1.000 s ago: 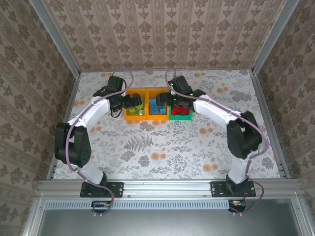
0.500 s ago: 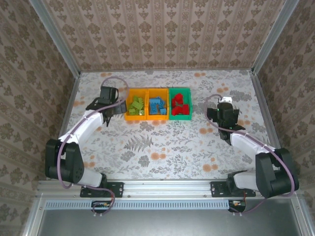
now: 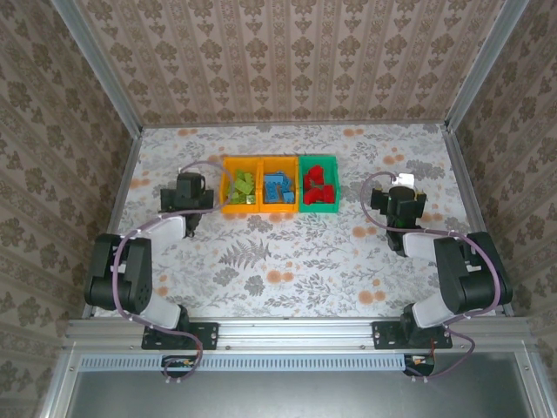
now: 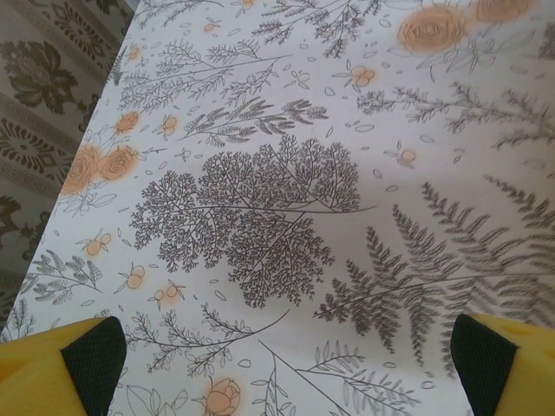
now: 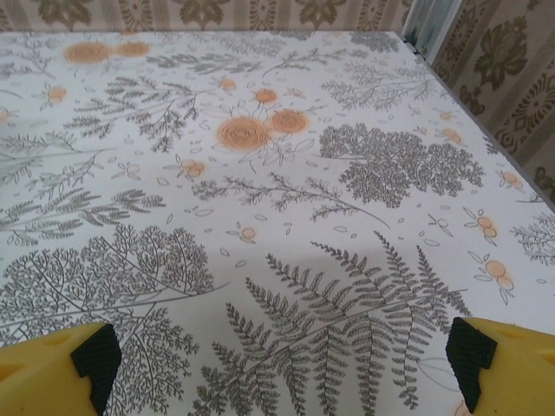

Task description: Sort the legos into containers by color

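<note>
Over bare desk point(image 3: 287, 252), left fingers point(image 4: 87, 355) spread wide, nothing between them. Right fingers point(image 5: 87, 360) likewise apart, empty. Left pair hangs toward left edge, near the row's end; right pair toward right edge, well apart from the row.

At far-middle of desk: three containers side by side.
- left orange bin point(image 3: 239, 209): lime legos point(image 3: 243, 186)
- middle orange bin point(image 3: 280, 209): blue legos point(image 3: 278, 186)
- green bin point(image 3: 318, 209): red legos point(image 3: 318, 183)

No loose brick spotted on desk. Sorting looks finished, one colour per bin; nothing obvious left to do.
</note>
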